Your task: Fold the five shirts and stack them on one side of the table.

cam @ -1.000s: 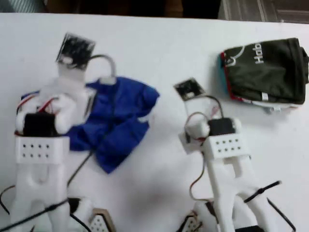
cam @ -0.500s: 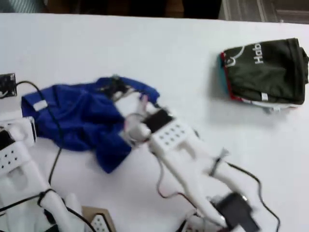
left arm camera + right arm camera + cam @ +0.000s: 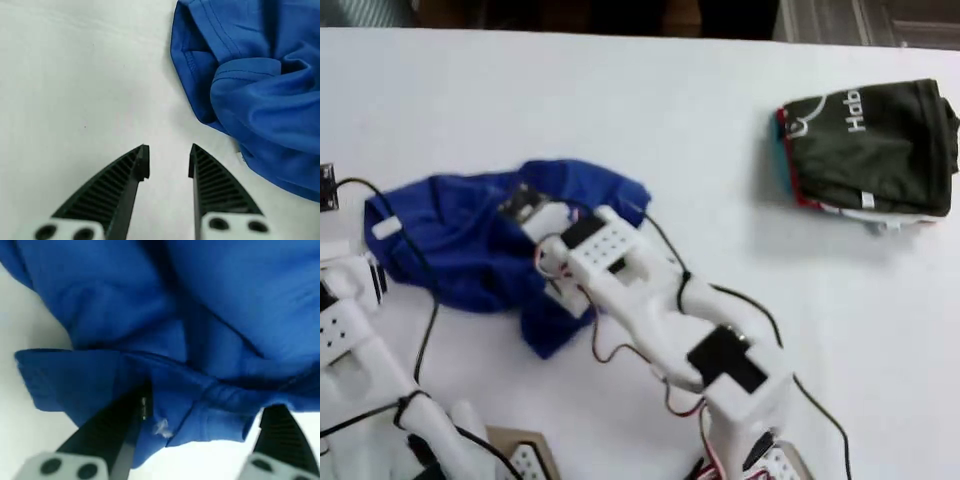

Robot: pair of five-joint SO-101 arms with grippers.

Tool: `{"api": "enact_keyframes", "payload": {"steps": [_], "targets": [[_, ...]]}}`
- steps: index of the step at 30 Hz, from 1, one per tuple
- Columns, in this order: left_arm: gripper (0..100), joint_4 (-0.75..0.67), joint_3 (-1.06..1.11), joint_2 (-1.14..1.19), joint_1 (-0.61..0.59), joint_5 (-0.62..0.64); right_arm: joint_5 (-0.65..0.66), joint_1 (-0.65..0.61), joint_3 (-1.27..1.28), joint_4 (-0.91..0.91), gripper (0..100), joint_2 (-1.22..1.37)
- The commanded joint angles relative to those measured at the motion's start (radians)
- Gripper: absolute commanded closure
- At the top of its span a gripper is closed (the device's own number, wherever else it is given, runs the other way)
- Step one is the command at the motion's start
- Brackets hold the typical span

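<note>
Two claws spread: right claw (image 3: 207, 402) wide astride the blue shirt (image 3: 210, 310), left claw (image 3: 168, 150) narrower over table (image 3: 70, 75).

It looks like a robotics lab or workshop bench: a plain white table (image 3: 720, 90) carries a white plastic left arm (image 3: 350, 350) and right arm (image 3: 660, 320) with bare wires (image 3: 425, 320) trailing, a dim room beyond

Crumpled blue shirt (image 3: 470, 240) bunched on the table's left half, folded shirts stacked (image 3: 870, 150) at the far right, dark green on top
</note>
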Motion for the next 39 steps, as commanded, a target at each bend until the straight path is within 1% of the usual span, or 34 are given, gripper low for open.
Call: {"api": "enact_keyframes", "payload": {"steps": [1, 2, 3, 5, 7, 11, 15, 19, 23, 25, 29, 31, 34, 36, 39], "targets": [[85, -0.017, -0.004, -0.021, -0.006, -0.006, 0.000, 0.013, -0.038, 0.027, 83.9, 0.013], [85, -0.018, -0.004, -0.021, -0.006, -0.006, 0.000, 0.027, -0.038, 0.030, 93.2, 0.012], [85, -0.018, -0.004, -0.021, -0.006, -0.006, -0.006, 0.050, -0.038, 0.031, 99.8, 0.010], [85, -0.018, -0.004, -0.020, -0.006, -0.006, -0.005, 0.110, -0.038, 0.045, 93.9, 0.001], [85, -0.018, -0.004, -0.020, -0.006, -0.006, 0.000, 0.183, -0.038, 0.050, 97.9, -0.018], [85, -0.018, -0.002, -0.020, -0.003, -0.006, 0.006, 0.349, -0.038, 0.061, 98.1, -0.088], [85, -0.012, -0.001, -0.020, 0.041, -0.006, 0.143, 0.478, -0.038, 0.065, 97.9, -0.186], [85, -0.018, 0.047, -0.020, 0.146, -0.006, 0.238, 0.552, -0.038, 0.067, 97.9, -0.274], [85, -0.018, 0.108, -0.020, 0.333, -0.006, 0.250, 0.568, -0.038, 0.064, 97.5, -0.326], [85, -0.012, 0.131, -0.020, 0.442, -0.006, 0.249, 0.565, -0.038, 0.065, 93.2, -0.343], [85, -0.012, 0.166, -0.020, 0.623, -0.006, 0.247, 0.567, -0.037, 0.067, 74.9, -0.367], [85, -0.012, 0.170, -0.020, 0.690, -0.006, 0.247, 0.568, -0.035, 0.077, 69.7, -0.389], [85, -0.018, 0.176, -0.020, 0.778, -0.008, 0.245, 0.567, -0.037, 0.122, 69.5, -0.438], [85, -0.026, 0.176, -0.018, 0.815, -0.011, 0.245, 0.567, -0.035, 0.165, 69.5, -0.489], [85, -0.092, 0.194, -0.017, 0.825, -0.012, 0.245, 0.567, -0.034, 0.248, 69.5, -0.578]]}}
